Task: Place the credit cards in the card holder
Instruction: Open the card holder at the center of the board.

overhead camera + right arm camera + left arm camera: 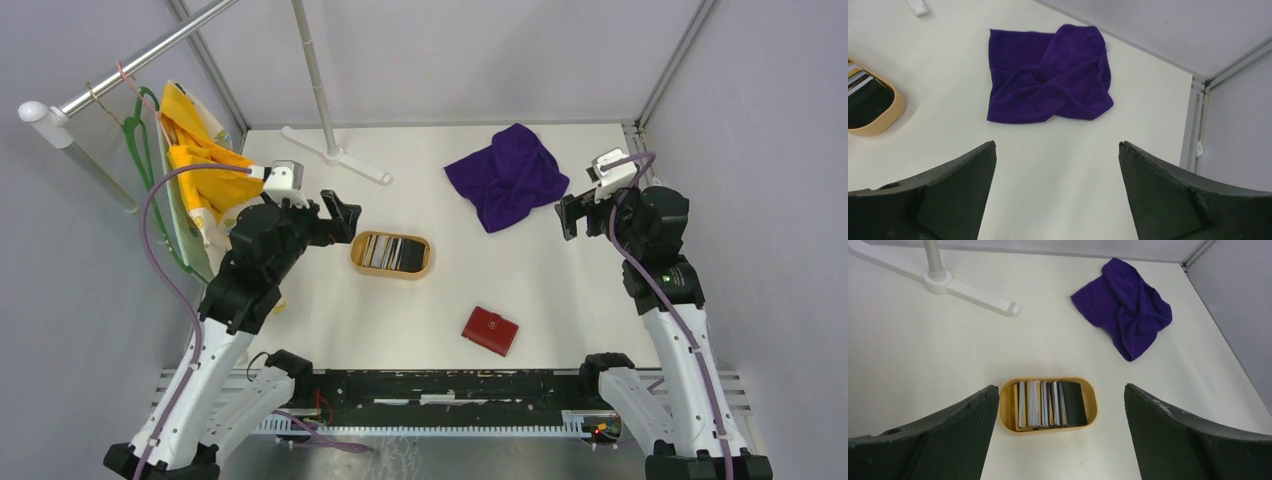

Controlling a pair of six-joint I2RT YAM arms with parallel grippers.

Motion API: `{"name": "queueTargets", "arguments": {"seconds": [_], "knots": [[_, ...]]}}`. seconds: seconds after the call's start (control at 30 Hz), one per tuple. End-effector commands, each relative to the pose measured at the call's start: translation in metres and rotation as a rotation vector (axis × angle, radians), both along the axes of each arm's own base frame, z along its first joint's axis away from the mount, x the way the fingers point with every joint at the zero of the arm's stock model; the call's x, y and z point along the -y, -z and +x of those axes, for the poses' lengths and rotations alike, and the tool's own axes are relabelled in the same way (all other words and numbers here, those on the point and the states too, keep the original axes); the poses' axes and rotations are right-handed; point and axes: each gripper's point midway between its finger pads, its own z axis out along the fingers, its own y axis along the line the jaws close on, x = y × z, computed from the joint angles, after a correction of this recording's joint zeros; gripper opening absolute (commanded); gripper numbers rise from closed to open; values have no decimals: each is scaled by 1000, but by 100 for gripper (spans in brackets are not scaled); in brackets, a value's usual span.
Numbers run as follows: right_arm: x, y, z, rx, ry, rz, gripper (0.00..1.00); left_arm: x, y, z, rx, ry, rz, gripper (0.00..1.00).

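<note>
Left claw and right claw agape, empty; credit cards on edge in tan tray, red card holder apart.

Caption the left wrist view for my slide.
Open left claw facing a tan tray of cards, purple cloth beyond.

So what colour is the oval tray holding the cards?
Tan, a yellowish wood tone. The tray shows best in the left wrist view.

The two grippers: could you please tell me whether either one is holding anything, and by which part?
Nothing is held. The left gripper and right gripper both show open, empty jaws; the credit cards lie in the tan tray.
</note>
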Motion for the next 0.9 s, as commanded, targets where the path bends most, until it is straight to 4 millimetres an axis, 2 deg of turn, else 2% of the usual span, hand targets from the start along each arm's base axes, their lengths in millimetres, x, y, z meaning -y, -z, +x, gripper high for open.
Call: {"name": "queueTargets", "arguments": {"seconds": [0.0,0.13,0.27,0.43,0.53,0.67,0.73,0.87], "knots": [[8,5,-2,0,60,91,98,22,-4,-18,5,183,-136,99],[10,27,-3,-35,70,128,98,36,6,-31,-19,288,-170,99],[0,51,-6,-48,-16,121,98,71,28,-50,-67,407,-154,99],[-37,95,-30,-69,-343,31,98,124,62,-81,-104,558,-103,98],[-59,123,-51,-63,-548,16,98,143,79,-94,-107,613,-123,98],[-74,140,-70,-29,-707,41,98,153,103,-98,-109,608,-173,99],[-72,148,-72,-29,-733,-2,98,151,123,-95,-138,565,-168,99],[-71,164,-78,-40,-781,-50,98,148,144,-87,-171,500,-149,98]]}}
